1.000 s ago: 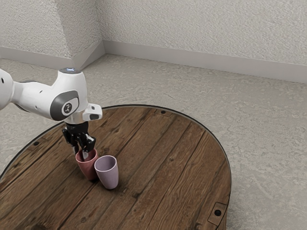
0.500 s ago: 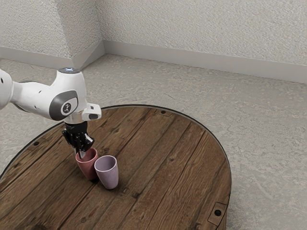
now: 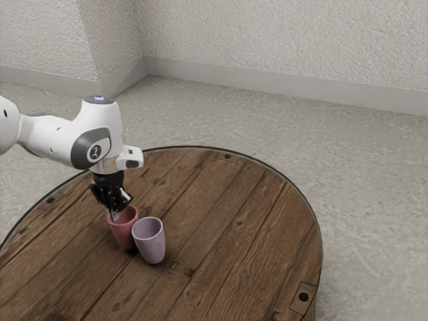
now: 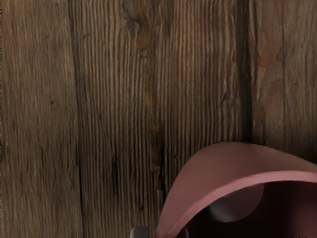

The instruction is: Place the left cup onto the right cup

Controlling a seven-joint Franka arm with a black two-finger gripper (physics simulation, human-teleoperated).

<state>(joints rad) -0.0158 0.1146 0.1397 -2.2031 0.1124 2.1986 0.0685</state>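
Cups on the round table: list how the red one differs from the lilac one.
Colour: the dusky red cup is darker, the lilac cup paler. Grip: the claw is shut on the dusky red cup's rim; the lilac cup stands free. Place: the dusky red cup sits toward the exterior view's left, the lilac cup to its right. Shared: both upright, handleless, side by side on the wooden table.

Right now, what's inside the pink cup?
One of the fingers dips inside the pink cup at its rim. Deeper in it is dark, and the wall covers the bottom, so I cannot see any contents.
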